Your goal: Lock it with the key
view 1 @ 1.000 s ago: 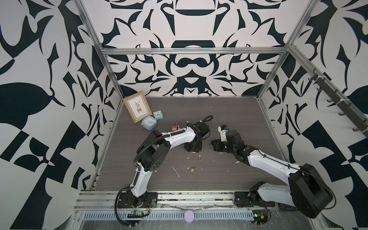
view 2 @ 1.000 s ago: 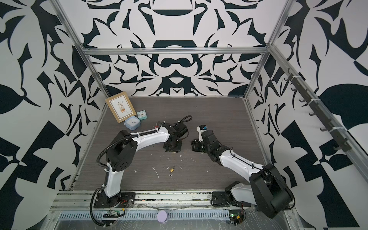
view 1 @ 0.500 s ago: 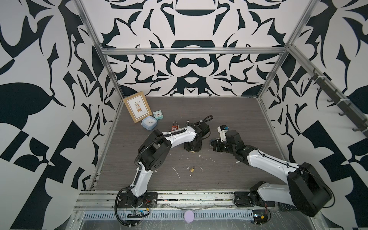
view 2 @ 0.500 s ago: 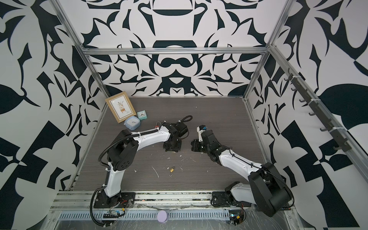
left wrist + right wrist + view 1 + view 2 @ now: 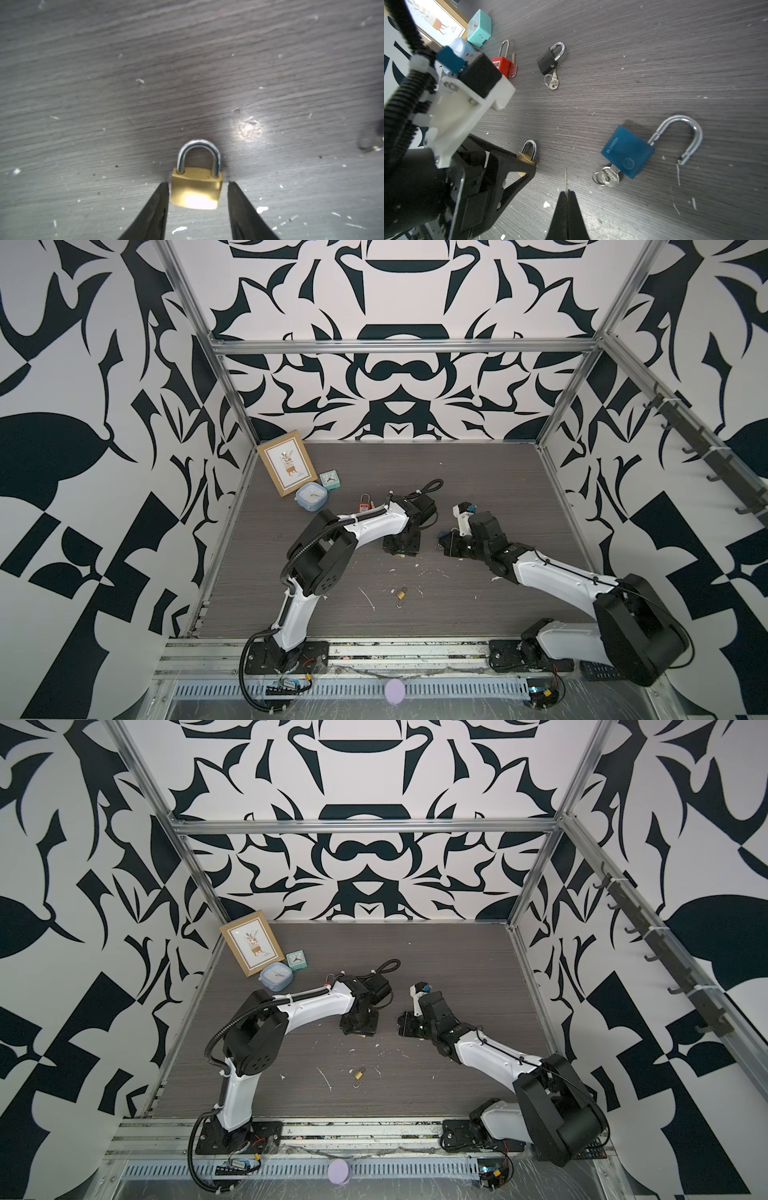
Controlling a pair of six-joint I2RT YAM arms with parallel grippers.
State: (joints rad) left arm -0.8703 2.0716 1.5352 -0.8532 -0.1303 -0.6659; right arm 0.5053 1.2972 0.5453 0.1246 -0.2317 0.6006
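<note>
**Dark surface, brass padlock between parted fingers, key pinched close by**

Dark wood-grain surface (image 5: 124,83), flecked with white scraps, carries several locks inside black-and-white patterned walls. The left hand (image 5: 197,184) is lowered to the surface with its jaws parted. A small brass padlock (image 5: 196,191) lies flat between them, shackle seated in the body. One finger sits right against its side and the other stands just clear, so nothing is gripped. The right hand (image 5: 566,193) is closed tight on a thin toothed key (image 5: 566,178), seen edge-on, which sticks out past the fingertips near the brass padlock. Beside it lies a blue padlock (image 5: 627,153) with its shackle swung open and a key in its base. Farther off are a black padlock (image 5: 548,60) and a red padlock (image 5: 501,64).
</note>
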